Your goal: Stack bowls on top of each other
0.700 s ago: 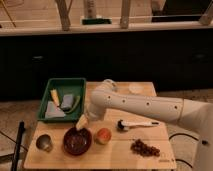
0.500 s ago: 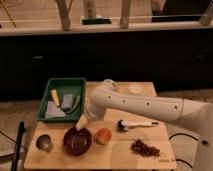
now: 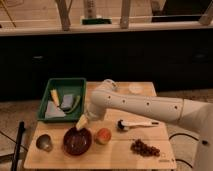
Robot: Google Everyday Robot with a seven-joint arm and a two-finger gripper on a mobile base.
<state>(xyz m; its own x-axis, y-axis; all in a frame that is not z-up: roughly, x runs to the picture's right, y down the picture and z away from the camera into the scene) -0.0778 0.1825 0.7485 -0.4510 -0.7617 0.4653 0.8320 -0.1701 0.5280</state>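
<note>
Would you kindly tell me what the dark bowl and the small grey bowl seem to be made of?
The dark bowl looks like glossy brown plastic or glazed ceramic, by its sheen. The small grey bowl looks metallic, dull with pale glints. The gripper hangs by the dark bowl's far rim.

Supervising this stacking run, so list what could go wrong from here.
The pincer hangs at the back rim of the dark bowl; lowering could clip the rim and tip it. The orange object sits close beside that bowl and might get knocked.
</note>
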